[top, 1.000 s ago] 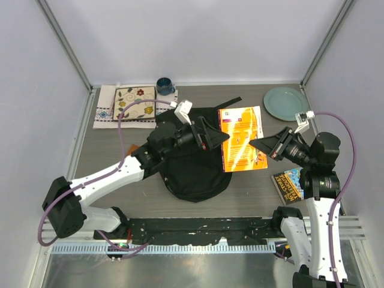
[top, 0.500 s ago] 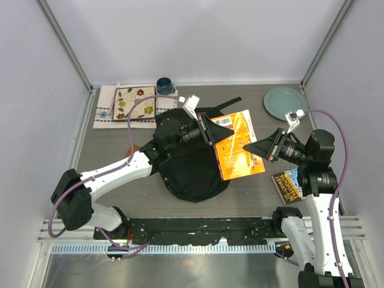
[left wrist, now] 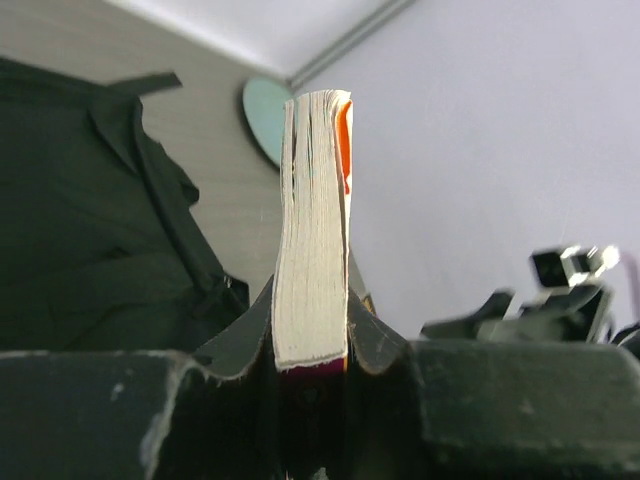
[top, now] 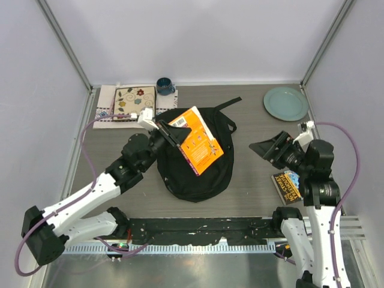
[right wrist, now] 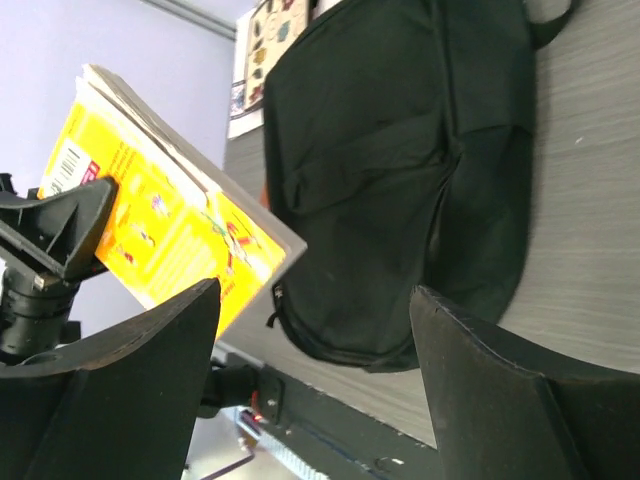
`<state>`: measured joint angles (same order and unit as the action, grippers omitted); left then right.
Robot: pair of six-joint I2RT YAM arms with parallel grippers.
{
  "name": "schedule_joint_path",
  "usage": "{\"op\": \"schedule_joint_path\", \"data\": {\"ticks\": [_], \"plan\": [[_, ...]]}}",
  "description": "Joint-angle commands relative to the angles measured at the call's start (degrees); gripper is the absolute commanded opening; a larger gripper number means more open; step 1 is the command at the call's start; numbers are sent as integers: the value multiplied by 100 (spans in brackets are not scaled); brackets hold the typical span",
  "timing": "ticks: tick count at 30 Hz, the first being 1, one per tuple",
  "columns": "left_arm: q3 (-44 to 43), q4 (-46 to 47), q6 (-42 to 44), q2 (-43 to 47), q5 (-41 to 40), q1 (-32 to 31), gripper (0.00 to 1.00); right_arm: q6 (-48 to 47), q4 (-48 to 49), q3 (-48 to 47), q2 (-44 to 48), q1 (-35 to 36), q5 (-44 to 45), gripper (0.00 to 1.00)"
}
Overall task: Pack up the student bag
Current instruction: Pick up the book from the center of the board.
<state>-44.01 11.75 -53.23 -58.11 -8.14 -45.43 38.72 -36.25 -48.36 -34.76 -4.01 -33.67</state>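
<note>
The student bag [top: 201,177] is a black backpack lying flat in the middle of the table. An orange paperback [top: 198,147] hangs tilted above it, with my left gripper [top: 175,133] shut on its corner. In the left wrist view the book's page edge [left wrist: 315,230] stands upright between the jaws of the left gripper [left wrist: 312,325], and the bag [left wrist: 90,230] lies to the left. My right gripper [top: 267,144] is open and empty, to the right of the bag. Its wrist view shows the right gripper [right wrist: 315,305] wide apart, facing the book [right wrist: 160,230] and the bag [right wrist: 400,180].
A second book [top: 287,185] with a dark cover lies at the right, by the right arm. A teal plate [top: 286,103] sits at the back right. A dark mug [top: 164,86] and a floral tile [top: 133,102] on a cloth are at the back left.
The right gripper opened and let go of the orange book, but stayed about where it was. The left gripper shut on the book and carried it left, over the bag.
</note>
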Motion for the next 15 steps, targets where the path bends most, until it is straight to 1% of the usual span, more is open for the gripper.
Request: {"op": "schedule_joint_path", "data": {"ticks": [1, 2, 5, 7, 10, 11, 12, 14, 15], "plan": [[120, 687, -178, 414, -952, -1, 0, 1591, 1013, 922, 733, 6, -518, 82], [164, 984, -283, 405, -1013, -1, 0, 1838, 1406, 1073, 899, 6, -666, 82], [182, 1425, -380, 221, -901, -1, 0, 2454, 1927, 1460, 1138, 23, -886, 83], [103, 1610, -486, 29, -786, 8, 0, 2430, 1893, 1400, 1121, 41, -825, 83], [94, 1926, -662, -104, -636, 8, 0, 2614, 2156, 1434, 972, 111, -922, 84], [103, 2015, -706, -191, -575, -1, 0, 2797, 2479, 1487, 937, 172, -948, 84], [112, 2094, -802, -236, -540, 8, 0, 2808, 2587, 1583, 858, 216, -914, 84], [86, 2296, -864, -350, -452, 8, 0, 2790, 2640, 1619, 787, 400, -747, 84], [85, 2314, -899, -368, -399, 8, 0, 2764, 2675, 1645, 752, 627, -546, 85]]}}
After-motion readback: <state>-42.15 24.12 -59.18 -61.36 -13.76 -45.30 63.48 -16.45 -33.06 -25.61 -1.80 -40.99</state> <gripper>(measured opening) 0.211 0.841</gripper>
